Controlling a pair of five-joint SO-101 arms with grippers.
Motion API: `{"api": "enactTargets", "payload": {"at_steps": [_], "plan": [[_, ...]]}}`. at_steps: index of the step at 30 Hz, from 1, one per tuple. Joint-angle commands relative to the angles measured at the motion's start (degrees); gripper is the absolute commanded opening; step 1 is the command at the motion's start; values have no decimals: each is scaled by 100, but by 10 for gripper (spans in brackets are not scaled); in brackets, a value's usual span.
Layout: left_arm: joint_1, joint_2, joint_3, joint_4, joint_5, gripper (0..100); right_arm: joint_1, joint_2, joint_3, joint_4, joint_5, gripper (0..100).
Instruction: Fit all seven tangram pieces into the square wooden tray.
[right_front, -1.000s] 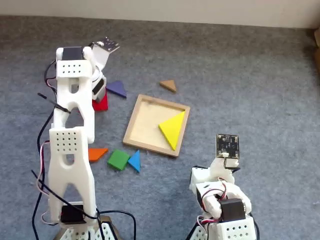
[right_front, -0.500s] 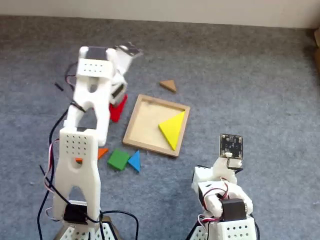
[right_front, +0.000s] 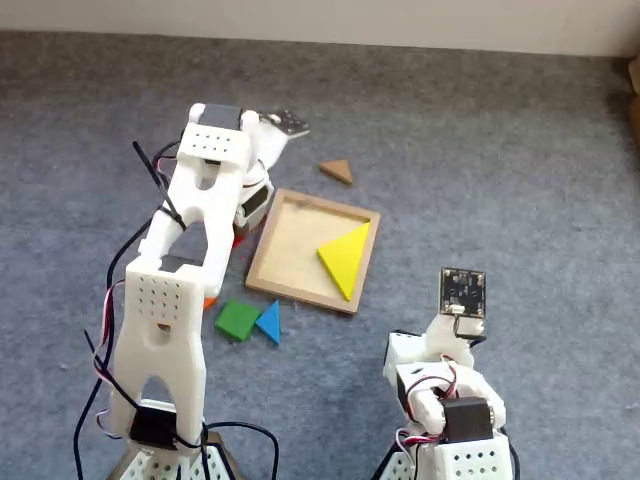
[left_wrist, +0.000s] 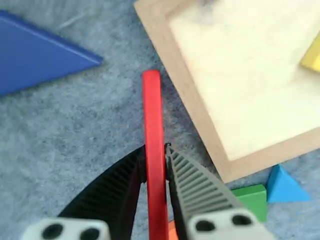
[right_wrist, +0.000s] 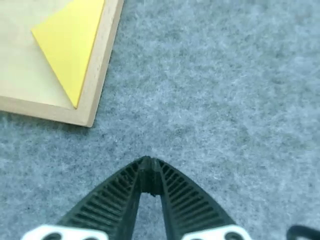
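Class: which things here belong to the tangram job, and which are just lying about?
Job: tray, yellow triangle, red piece in left gripper, dark blue triangle, brown triangle, green square, light blue triangle, orange piece.
Lying about: carpet, cables.

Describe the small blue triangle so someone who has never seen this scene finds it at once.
In the middle of the grey carpet lies the square wooden tray. Off its corner nearest the left arm's base sit a green square and, right beside it on the tray's side, the small blue triangle. It is light blue and three-cornered, its neighbour green and four-sided.
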Motion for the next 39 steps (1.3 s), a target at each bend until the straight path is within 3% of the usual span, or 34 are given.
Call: {"api": "enactTargets", "payload": {"at_steps": [1,8,16,21,28,31,34,39], "plan": [[145,-400,242,-35,70,50,92,-92,681,-127,44,5],[356,-505,470,-9,88,5,92,-92,681,-127,44,5],[365,-1771,453,-9,211,5,92,-92,681,-127,44,5],[532,-2334,462,-9,905,5,92,-92,681,-127,44,5],[1112,-2413,637,-53,2637,5,92,-92,681,-127,44,5],[1402,-2413,637,-211,3059,5,92,-92,681,-127,44,5],[1631,-2360,637,-475,2927,5,92,-92,681,-127,44,5],[1780,-2185,655,-554,1811,5,92,-92,681,-127,44,5]]}}
